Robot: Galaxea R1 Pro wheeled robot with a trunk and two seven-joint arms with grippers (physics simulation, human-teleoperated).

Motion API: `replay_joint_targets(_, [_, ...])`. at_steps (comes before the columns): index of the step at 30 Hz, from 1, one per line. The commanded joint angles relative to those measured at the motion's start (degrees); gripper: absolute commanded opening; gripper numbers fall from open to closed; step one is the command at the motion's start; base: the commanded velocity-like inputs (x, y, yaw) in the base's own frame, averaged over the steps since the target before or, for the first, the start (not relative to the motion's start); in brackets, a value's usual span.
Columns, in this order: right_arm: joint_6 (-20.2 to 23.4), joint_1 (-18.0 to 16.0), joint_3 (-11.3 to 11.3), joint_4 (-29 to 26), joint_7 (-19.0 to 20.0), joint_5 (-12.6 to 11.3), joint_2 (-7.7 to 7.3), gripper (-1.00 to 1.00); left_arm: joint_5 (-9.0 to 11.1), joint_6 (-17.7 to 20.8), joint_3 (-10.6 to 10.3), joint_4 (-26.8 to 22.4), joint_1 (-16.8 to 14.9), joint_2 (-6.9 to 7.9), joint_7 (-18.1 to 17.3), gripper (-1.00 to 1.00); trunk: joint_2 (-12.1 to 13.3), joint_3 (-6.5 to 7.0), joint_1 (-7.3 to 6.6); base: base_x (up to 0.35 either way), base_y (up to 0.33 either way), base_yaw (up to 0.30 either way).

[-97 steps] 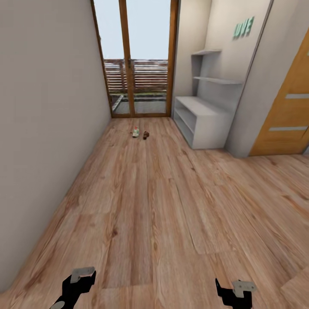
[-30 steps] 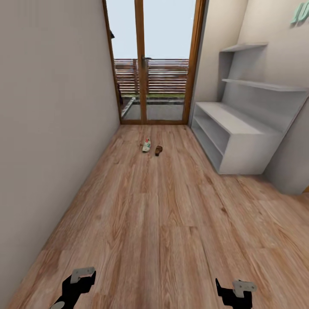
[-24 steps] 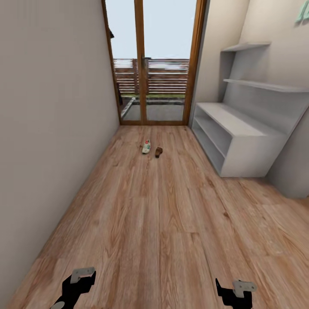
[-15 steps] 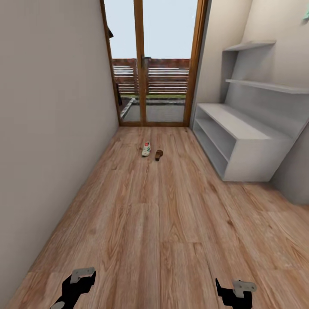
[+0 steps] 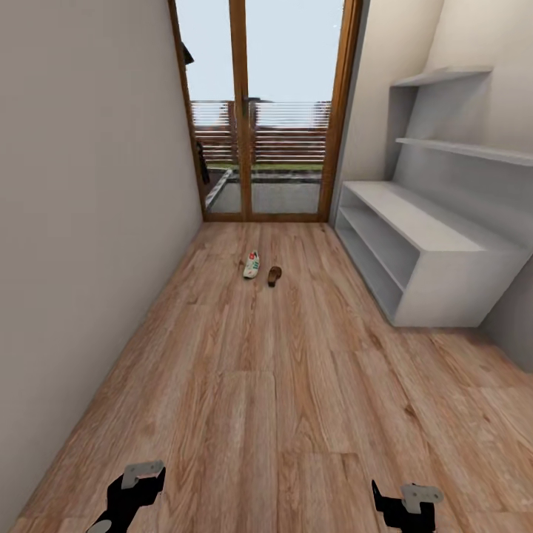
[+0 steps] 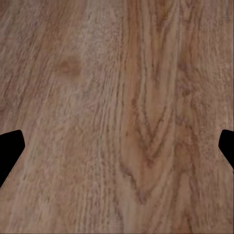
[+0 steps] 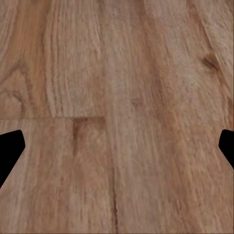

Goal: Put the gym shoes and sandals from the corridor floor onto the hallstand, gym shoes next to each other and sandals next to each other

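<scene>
Wood-grain planks of the corridor floor (image 5: 281,385) stretch ahead of you toward a glass door (image 5: 259,111) with a brown frame at 12 o'clock. One gym shoe (image 5: 252,265), white with green and red marks, lies on the floor far ahead, just left of 12 o'clock. Just beside it, toward 1 o'clock, lies one dark brown sandal (image 5: 274,276); the two are near each other but apart. Both are too small here for you to read more detail.

Your hallstand (image 5: 437,252), light grey, stands against the right wall at about 2 o'clock, with a wide bench top over low open shelves and two staggered shelves on the back panel above. Its surfaces that show look bare. A plain wall (image 5: 81,222) runs along your left, from 9 to 11 o'clock.

Your left gripper (image 5: 129,492) sits at 7 o'clock and your right gripper (image 5: 406,505) at 5 o'clock, both low over the floor. In each wrist view the dark fingertips (image 6: 9,151) (image 7: 9,151) stand at opposite edges with bare planks between them, so both claws are spread wide and hold nothing.
</scene>
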Motion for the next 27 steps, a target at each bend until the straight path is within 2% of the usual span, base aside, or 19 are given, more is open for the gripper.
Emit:
replay_joint_targets(1, [-0.19,-0.04,0.10,0.04,0.09,-0.46,-0.01,1.00,0.36,-0.17,0.06,0.05,-0.04,-0.01,-0.10,1.00,-0.02,-0.05,0.02,0.338,0.000,0.000])
replay_joint_targets(27, [-0.19,-0.04,0.10,0.04,0.09,-0.46,-0.01,1.00,0.36,-0.17,0.06,0.05,0.01,-0.01,-0.10,1.00,-0.02,-0.05,0.02,0.338,0.000,0.000])
